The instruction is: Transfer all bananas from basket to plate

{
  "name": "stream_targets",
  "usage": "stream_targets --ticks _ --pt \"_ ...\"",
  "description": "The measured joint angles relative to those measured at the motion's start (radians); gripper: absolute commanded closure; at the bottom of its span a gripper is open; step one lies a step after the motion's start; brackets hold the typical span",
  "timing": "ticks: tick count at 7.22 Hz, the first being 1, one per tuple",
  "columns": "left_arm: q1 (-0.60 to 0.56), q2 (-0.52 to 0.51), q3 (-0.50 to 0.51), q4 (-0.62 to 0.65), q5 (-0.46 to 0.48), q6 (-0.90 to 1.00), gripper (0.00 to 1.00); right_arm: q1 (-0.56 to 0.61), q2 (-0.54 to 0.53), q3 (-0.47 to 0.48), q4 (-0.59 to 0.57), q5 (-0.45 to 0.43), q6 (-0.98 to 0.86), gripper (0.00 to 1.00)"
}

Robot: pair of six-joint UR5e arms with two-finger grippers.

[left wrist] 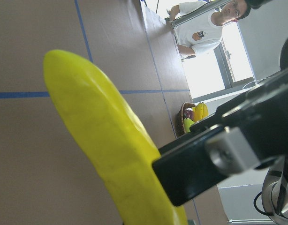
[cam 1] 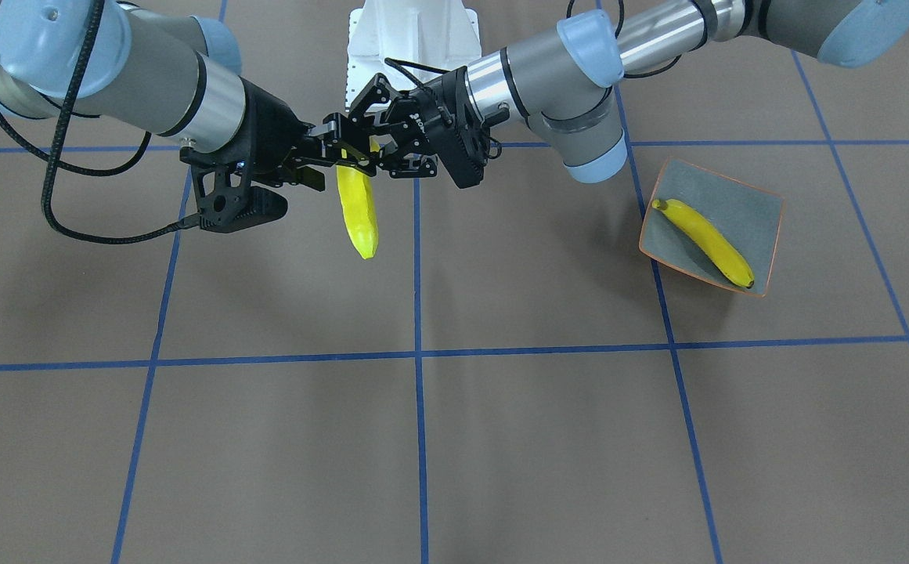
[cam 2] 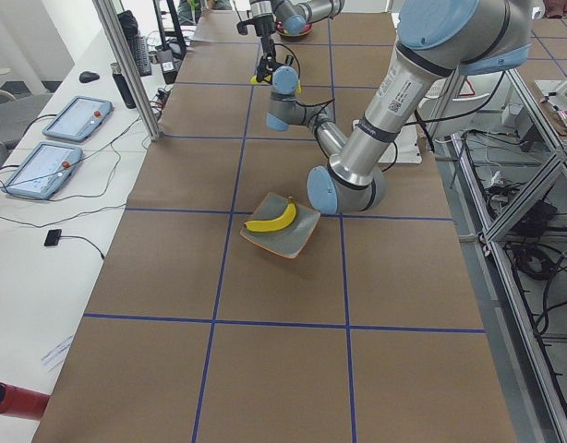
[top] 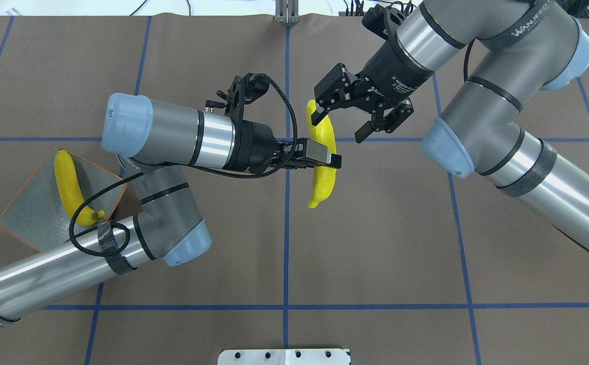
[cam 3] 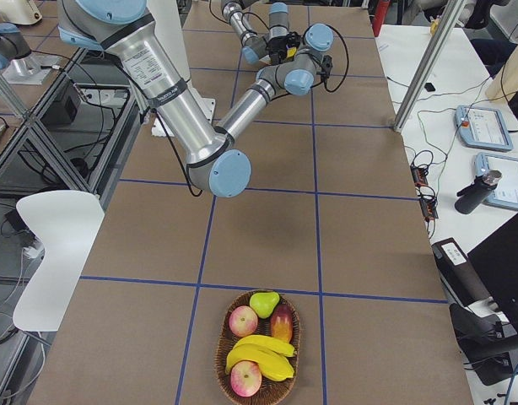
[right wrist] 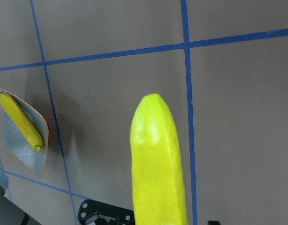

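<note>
Yellow and glossy, 1 banana [top: 320, 180] hangs in the air above the table [top: 426, 253], well apart from the plate [top: 30, 215] and off to the plate's robot-right side. The left gripper [top: 325, 158] is clamped across the banana's middle. The left wrist view shows a black finger [left wrist: 191, 173] pressed flat against the peel. The right gripper [top: 340, 125] has its fingers spread much wider than the fruit, with 1 finger just at the banana's upper end, so it appears to carry none of the weight.

On the plate, 1 banana [top: 68, 182] lies along an edge, leaving the other half bare. The basket [cam 3: 218, 354] sits at the opposite end of the table from the plate and holds 2 bananas [cam 3: 261, 354] among other fruit.

The banana looks light and stiff enough to keep its curve in a single grip. Its smooth skin is probably slippery, and the bend means a hold near either tip would let it swing. The middle, where the left fingers sit, seems the best place to hold it, with a moderate squeeze rather than a hard one. Over the plate it likely wants a low release on the bare half, parallel to the first banana, because a curved fruit can rock or roll off a shallow rim.
</note>
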Motion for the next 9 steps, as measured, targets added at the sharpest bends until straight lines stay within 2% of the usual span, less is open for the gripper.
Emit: stream_targets --ticks 2,4,6,7,9 --pt "-0.009 0.176 -0.120 0.000 -0.006 0.000 1.00 0.035 -0.060 0.043 0.017 -0.024 -0.001 0.00" --pt "-0.046 0.367 -0.195 0.017 -0.006 -0.024 1.00 0.054 -0.111 0.071 0.020 -0.122 -0.003 0.00" --pt "-0.160 0.517 -0.301 0.153 -0.081 -0.059 1.00 0.055 -0.128 0.078 0.020 -0.195 -0.001 0.00" --pt "-0.236 0.556 -0.337 0.241 -0.141 -0.064 1.00 0.056 -0.132 0.078 0.020 -0.216 0.000 0.00" --pt "-0.311 0.633 -0.400 0.419 -0.189 -0.065 1.00 0.055 -0.148 0.079 0.020 -0.247 0.001 0.00"
